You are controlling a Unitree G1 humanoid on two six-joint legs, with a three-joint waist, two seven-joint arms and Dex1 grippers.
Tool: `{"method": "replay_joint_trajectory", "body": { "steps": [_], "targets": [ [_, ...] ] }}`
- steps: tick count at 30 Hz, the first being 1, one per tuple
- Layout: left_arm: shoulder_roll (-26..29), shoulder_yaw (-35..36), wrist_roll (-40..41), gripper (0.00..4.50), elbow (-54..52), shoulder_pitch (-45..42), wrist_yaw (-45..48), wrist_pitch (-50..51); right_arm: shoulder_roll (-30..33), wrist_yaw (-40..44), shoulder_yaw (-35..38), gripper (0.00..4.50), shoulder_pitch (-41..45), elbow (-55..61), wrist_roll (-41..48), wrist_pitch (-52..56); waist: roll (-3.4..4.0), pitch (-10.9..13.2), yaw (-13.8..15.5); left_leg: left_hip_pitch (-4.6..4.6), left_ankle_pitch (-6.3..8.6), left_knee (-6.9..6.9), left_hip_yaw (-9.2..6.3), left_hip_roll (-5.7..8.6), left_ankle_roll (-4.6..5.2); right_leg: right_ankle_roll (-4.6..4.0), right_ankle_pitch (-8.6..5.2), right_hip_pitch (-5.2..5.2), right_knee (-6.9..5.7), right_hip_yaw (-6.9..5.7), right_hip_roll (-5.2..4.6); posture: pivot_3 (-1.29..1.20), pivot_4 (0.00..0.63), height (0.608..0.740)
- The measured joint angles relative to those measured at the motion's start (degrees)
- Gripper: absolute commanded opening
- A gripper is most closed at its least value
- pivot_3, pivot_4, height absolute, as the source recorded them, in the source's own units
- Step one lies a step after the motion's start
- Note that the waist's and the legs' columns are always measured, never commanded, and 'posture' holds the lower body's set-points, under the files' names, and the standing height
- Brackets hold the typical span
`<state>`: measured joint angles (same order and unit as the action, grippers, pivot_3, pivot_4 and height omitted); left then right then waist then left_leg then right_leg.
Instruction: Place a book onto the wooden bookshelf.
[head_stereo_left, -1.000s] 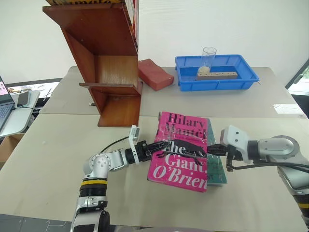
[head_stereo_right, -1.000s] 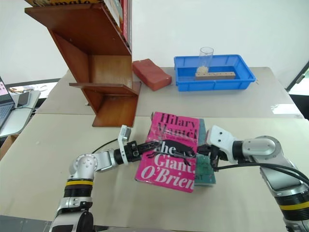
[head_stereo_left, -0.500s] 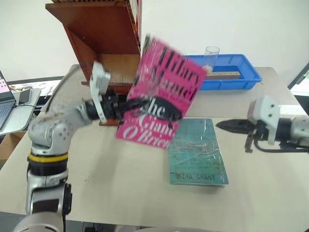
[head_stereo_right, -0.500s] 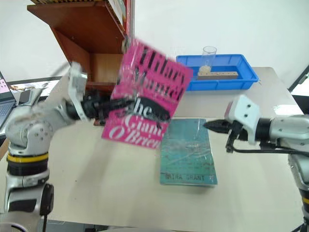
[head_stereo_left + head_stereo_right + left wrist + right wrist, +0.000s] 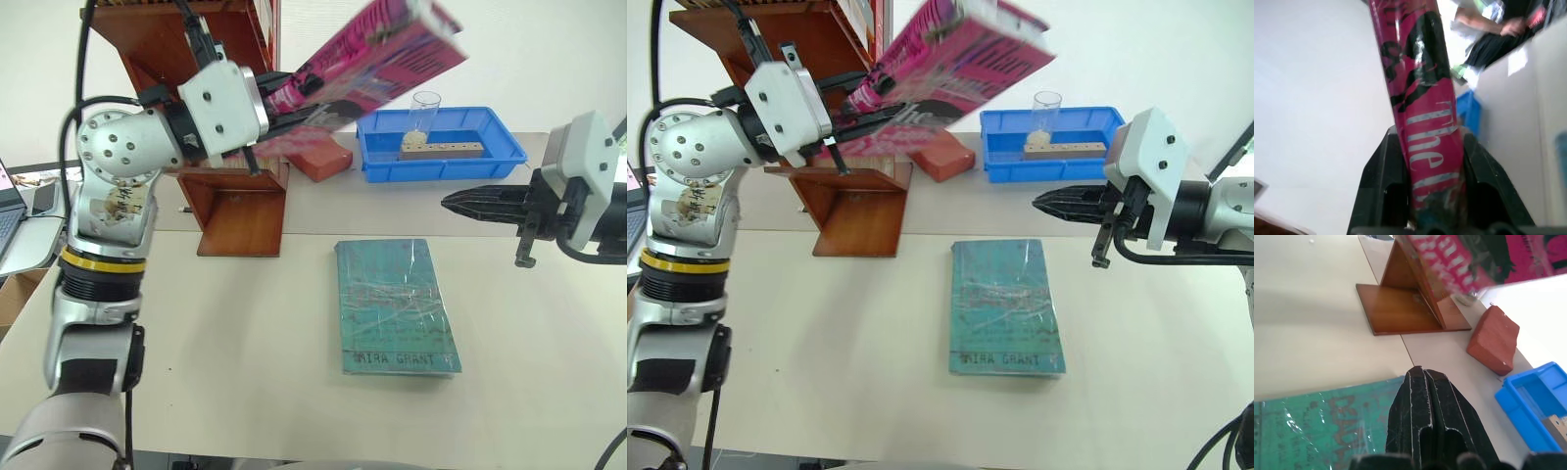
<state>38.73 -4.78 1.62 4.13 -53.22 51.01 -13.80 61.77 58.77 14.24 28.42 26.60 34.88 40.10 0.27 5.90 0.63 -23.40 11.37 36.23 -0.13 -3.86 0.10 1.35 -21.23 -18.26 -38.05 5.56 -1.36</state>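
1. The bright pink paperback book with black lettering (image 5: 377, 54) is held in the air by the left gripper (image 5: 294, 93), whose two black fingers are clamped on one end of it; in the left wrist view the book (image 5: 1418, 107) is seen pinched between both fingers (image 5: 1376, 181).
2. The book's long axis is judged to run up and to the right from the jaws, away from the tall reddish-brown wooden bookshelf (image 5: 225, 147), which stands just left of and behind the held end.
3. The left arm is plainly the nearer one to the shelf. A swing leftward and a re-alignment of the book are judged necessary before insertion.
4. The right gripper (image 5: 480, 206) is held with its jaws together, empty, well right of the shelf, above the table (image 5: 245, 343).
5. A teal-green book (image 5: 397, 305) is left flat on the table.
6. The shelf's upper tiers are cut off, and the target slot cannot be made out. The book's cover is blurred.
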Motion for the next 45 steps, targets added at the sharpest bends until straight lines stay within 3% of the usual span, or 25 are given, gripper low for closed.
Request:
{"method": "replay_joint_trajectory", "body": {
  "steps": [3,7,13,23,24,27,30,36,45],
  "targets": [
    [3.3,-2.1,-8.7,0.69,7.0,-0.5,-2.6,-11.3,0.0,-0.8,-0.4,0.00,1.0,0.0,0.3,0.6,0.02,0.0,0.0,-0.01,0.00,0.00,0.00,-0.01,0.00,0.01,0.00,-0.03,-0.04,-0.01,0.00,0.00,0.150,0.649],
    [5.8,-3.6,-15.7,0.69,12.8,-1.9,-5.5,-16.4,-0.5,-1.9,-1.9,0.00,2.3,0.2,0.3,0.8,-0.01,0.1,0.1,-0.09,0.00,0.02,0.00,-0.02,0.00,0.04,0.01,-0.12,-0.07,-0.03,0.00,0.00,0.150,0.649],
    [11.6,-5.4,-20.1,0.69,14.9,-1.5,-1.0,-10.7,-1.4,-2.5,-3.6,0.00,3.5,-0.1,0.7,0.8,0.07,0.1,-0.1,-0.38,-0.01,0.03,0.05,-0.05,0.02,0.04,0.01,-0.68,-0.45,-0.04,0.00,0.00,0.150,0.649],
    [13.9,-6.1,-21.0,0.69,9.2,1.9,3.8,-1.1,-2.8,-2.5,-6.7,0.00,6.5,-1.7,0.3,0.5,0.00,0.2,-0.9,-0.31,-0.03,-0.03,0.09,-0.14,0.06,0.04,0.01,-1.02,-0.88,-0.06,0.07,0.00,0.150,0.649],
    [13.9,-6.1,-21.0,1.71,8.8,2.1,4.0,-0.2,-3.1,-2.5,-7.0,0.00,6.5,-2.0,0.2,0.5,0.00,0.2,-1.1,-0.31,-0.03,-0.04,0.09,-0.14,0.06,0.04,0.01,-1.03,-0.89,-0.06,0.08,0.00,0.150,0.649],
    [14.9,-5.2,-20.5,2.91,7.6,2.8,4.5,2.6,-3.5,-2.5,-7.2,0.00,6.5,-2.6,0.0,0.1,0.03,0.2,-1.4,-0.30,-0.03,-0.05,0.09,-0.17,0.07,0.04,0.01,-1.05,-0.92,-0.08,0.09,0.00,0.150,0.649],
    [17.2,-4.4,-19.5,4.41,5.1,5.1,6.7,4.6,-3.8,-2.0,-7.2,0.00,6.5,-3.2,-0.3,-0.8,0.08,0.2,-1.4,-0.21,-0.03,-0.06,0.13,-0.16,0.07,0.04,0.01,-1.01,-0.93,-0.08,0.06,0.00,0.150,0.649],
    [21.2,-0.5,-14.4,4.49,-1.8,10.0,11.8,11.3,-3.9,-0.1,-7.7,0.00,6.7,-5.8,-1.5,-3.2,-0.03,0.3,-1.3,-0.21,-0.03,-0.04,0.12,-0.20,0.07,0.04,0.01,-1.04,-0.94,-0.12,0.08,0.00,0.150,0.649],
    [24.9,14.5,5.4,4.49,-12.1,10.7,17.2,38.9,-3.9,3.9,-9.3,0.00,8.6,-11.1,-4.5,-7.5,-0.10,0.4,-1.1,0.11,-0.03,-0.12,0.14,-0.18,0.07,0.42,-0.22,-1.01,-0.93,-0.15,0.05,0.00,0.150,0.649]
  ]
}}
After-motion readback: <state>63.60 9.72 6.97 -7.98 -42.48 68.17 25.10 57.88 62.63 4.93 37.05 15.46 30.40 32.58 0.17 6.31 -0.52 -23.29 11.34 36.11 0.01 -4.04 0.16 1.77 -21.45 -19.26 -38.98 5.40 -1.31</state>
